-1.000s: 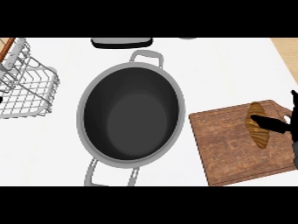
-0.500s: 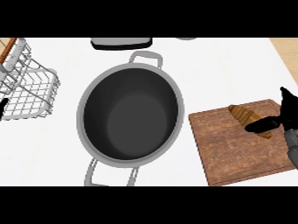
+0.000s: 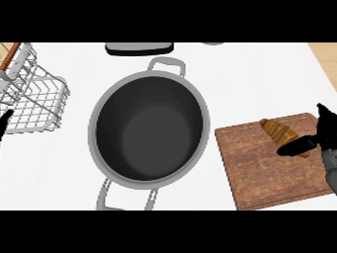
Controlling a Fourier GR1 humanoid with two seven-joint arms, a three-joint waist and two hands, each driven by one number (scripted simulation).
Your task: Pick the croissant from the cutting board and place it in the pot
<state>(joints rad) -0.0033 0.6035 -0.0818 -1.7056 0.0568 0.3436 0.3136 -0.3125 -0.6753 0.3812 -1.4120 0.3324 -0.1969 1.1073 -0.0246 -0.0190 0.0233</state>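
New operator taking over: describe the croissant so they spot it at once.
Right of the big dark central pot lies a wooden cutting board. Near its far edge sits the croissant, a small golden-brown ridged roll lying slantwise, the only food on the board, with the thumb of the right hand across its near end.

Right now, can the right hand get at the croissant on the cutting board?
Probably yes. The right hand is beside the croissant on the cutting board, thumb over its near end, fingers straight. Nothing stands between them; the pot is well to the left.
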